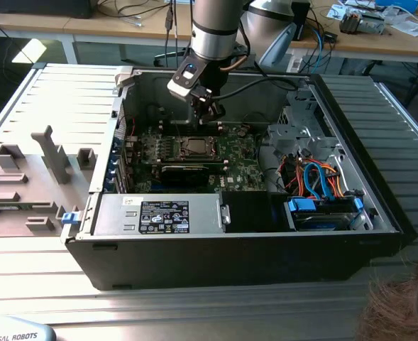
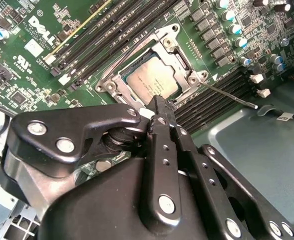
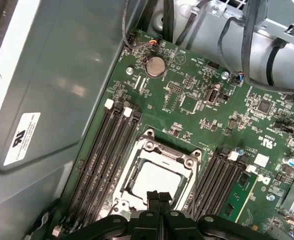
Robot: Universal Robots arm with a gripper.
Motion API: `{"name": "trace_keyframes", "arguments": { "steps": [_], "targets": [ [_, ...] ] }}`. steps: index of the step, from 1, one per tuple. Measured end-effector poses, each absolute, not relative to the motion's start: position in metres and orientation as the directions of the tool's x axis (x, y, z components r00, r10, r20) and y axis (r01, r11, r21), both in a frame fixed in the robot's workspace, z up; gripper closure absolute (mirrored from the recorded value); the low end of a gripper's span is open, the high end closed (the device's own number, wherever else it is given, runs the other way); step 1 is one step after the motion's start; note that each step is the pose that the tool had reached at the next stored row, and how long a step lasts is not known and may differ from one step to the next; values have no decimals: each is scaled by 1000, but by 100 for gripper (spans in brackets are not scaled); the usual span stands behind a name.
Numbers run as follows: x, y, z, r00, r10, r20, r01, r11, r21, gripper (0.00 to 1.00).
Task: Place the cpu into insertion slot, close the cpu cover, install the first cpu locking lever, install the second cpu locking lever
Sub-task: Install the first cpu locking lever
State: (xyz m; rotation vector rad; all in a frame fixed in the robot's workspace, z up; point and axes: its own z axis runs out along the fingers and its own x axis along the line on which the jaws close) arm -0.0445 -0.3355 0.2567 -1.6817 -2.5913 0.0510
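Looking down through both wrist views, I see the gripper [image 2: 157, 102] [image 3: 159, 196] with its two black fingers pressed together and nothing between them. The tips hang right over the near edge of the cpu [image 2: 147, 82] [image 3: 154, 177], and I cannot tell whether they touch it. The cpu lies flat in the insertion slot [image 1: 193, 148], silvery top up, and the cpu cover [image 2: 174, 52] [image 3: 151, 150] lies down around it, its square window framing the chip. In the second wrist view a thin locking lever [image 2: 226, 94] juts from one corner of the socket and runs out over the black memory slots [image 2: 214, 97], its hooked end free near the edge of the green motherboard [image 2: 32, 75]. More memory slots [image 3: 107, 145] flank the socket in the first wrist view, with a coin cell battery [image 3: 155, 65] farther up the board. From the exterior view, the arm reaches into the open computer case [image 1: 379, 206] from above, the gripper [image 1: 212, 112] near the far wall, just above the socket. A power supply [image 1: 159, 213] fills the near corner of the case, towards the exterior view's left.
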Motion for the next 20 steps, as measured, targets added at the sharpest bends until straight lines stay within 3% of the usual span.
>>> {"name": "trace_keyframes", "arguments": {
  "steps": [20],
  "targets": [
    [-45, -336, 257, -454, 891, 23, 889, 454, -57, 89]
  ]
}}
